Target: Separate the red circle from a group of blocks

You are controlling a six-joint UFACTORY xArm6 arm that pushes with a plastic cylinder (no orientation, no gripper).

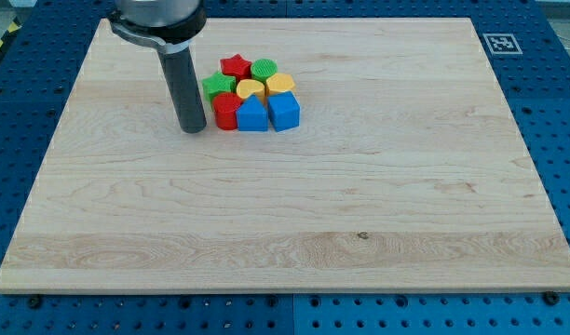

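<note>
Red is the colour to watch: the red circle (225, 111) sits at the near-left corner of a tight cluster on the wooden desk (294, 233), toward the view's top and a little left of centre. My tip (192, 128) stands just beside it on the view's left, with a narrow gap and perhaps no contact yet. No gripper exists on this arm, only the rod, so nothing is held or clamped.

Around the circle, the blue triangle-like block (252, 115) touches its right side, a green block (215, 86) sits just behind it, and the yellow heart (251, 89) is behind and to the right. Further back are the red star (235, 65), another green block (264, 69) and a second yellow block (280, 86); the blue cube (284, 110) is in the front row, right of the triangle-like block.

From this spot the risk, as I judge it, is plain: pushing rightward would drive the circle deeper into the pack and shove the whole cluster along together. A round block may also roll off the rod sideways. Getting behind it, between circle and green block, looks tight and could drag the green neighbour out too.
</note>
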